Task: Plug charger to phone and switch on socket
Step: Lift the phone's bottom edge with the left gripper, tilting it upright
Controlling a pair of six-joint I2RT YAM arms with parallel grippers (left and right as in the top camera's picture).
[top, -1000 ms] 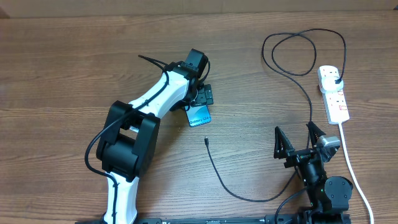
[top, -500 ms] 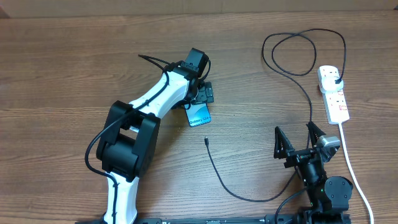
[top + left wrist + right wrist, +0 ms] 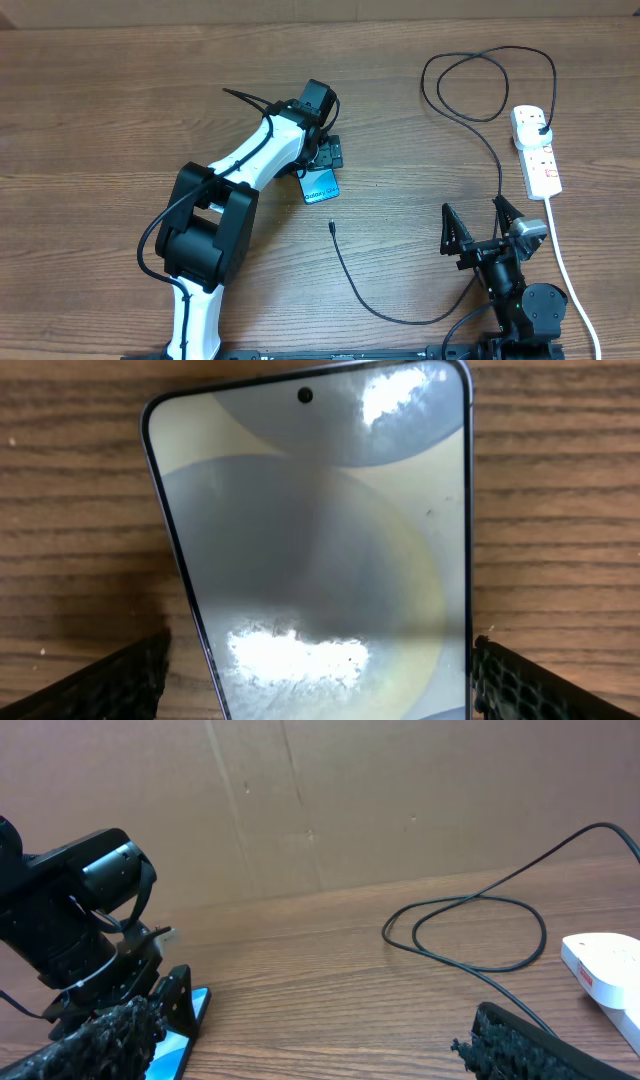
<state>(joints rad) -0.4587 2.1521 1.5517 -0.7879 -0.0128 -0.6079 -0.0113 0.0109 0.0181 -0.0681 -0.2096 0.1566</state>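
The phone (image 3: 321, 187) lies flat on the worktop (image 3: 120, 80) left of centre, screen up, and most of it is hidden under your left hand (image 3: 322, 165). That hand is spread wide with a finger on each long side of the phone and grips nothing. If you close it off-centre, one finger probably meets the edge first and skews or slides the slick phone, turning its port away from the cable.

The charger (image 3: 341, 258) has its tip (image 3: 331, 226) lying loose near the phone's lower end, not touching it. The tip is tiny and flat on the wood, so a pinch could miss it or flick it aside.

Your right hand (image 3: 478, 228) is also fully open and empty, raised at the near edge. The cable runs well below its right finger. Lower it carelessly and you may hook that run, dragging the tip away or tugging at the plug (image 3: 541, 127) in the socket (image 3: 537, 155).

The socket sits well apart at the right, its white cord (image 3: 565, 260) trailing toward you. It looks light, so a slanted push on a switch may shove it rather than click it. You cannot tell the switch position from here.
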